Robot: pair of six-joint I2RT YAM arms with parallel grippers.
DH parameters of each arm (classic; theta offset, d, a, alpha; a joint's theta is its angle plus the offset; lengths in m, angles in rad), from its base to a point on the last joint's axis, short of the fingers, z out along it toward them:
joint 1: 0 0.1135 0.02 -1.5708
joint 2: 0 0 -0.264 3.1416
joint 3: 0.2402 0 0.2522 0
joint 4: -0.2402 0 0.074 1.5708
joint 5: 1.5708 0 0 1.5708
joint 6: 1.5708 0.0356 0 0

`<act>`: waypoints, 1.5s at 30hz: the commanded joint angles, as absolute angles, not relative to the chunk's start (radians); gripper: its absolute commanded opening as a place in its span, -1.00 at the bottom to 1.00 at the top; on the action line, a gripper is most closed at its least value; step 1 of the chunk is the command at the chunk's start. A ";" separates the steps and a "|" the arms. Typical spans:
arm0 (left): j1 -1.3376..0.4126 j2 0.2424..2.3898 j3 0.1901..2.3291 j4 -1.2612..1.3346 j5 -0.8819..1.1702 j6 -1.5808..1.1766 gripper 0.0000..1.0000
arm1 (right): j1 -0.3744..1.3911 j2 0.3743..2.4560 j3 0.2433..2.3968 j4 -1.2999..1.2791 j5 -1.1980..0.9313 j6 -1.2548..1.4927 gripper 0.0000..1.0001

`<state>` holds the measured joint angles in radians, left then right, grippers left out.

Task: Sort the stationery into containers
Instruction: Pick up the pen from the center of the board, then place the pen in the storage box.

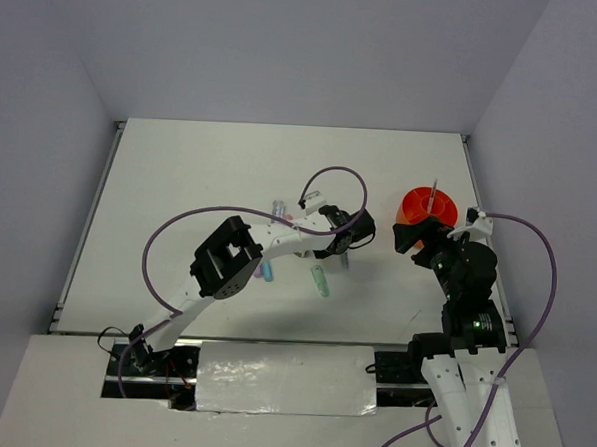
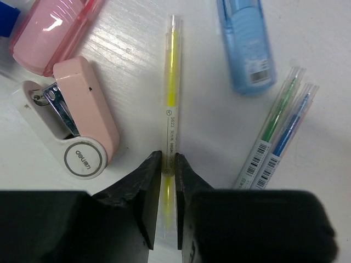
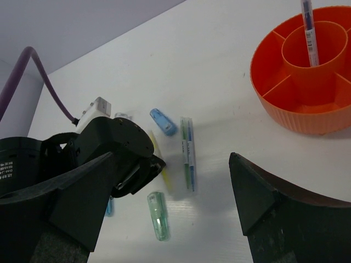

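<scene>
Pen point(image 2: 171, 82), likely light, stiff and slick, sits pinched near one end by left gripper point(image 2: 168, 160); right gripper point(image 3: 169, 164) spread.

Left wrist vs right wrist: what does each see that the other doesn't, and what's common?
Only left wrist: the pink stapler and pink case, plus a close look at the left gripper closed on the yellow pen.
Only right wrist: the orange cup with an upright pen in its centre well, and a green marker lying flat.
Both: the yellow pen, the blue marker and the green-and-blue pen pair lying side by side.
</scene>
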<state>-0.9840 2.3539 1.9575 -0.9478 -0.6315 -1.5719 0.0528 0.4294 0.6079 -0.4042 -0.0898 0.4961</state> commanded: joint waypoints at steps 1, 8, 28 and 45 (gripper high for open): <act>-0.980 2.361 1.892 -0.928 -0.568 -1.582 -0.46 | 0.058 0.433 0.614 -0.356 -0.107 0.505 0.80; -0.979 2.301 1.847 -0.920 -0.586 -1.603 -0.73 | 0.057 0.425 0.623 -0.367 -0.094 0.499 0.80; -1.095 1.614 1.180 0.199 -0.447 -0.813 -1.00 | 0.071 0.580 0.617 -0.184 -0.408 0.526 0.80; -1.097 1.422 0.913 0.518 -0.049 -0.568 -1.00 | 0.337 0.719 0.612 -0.080 -0.296 0.584 0.23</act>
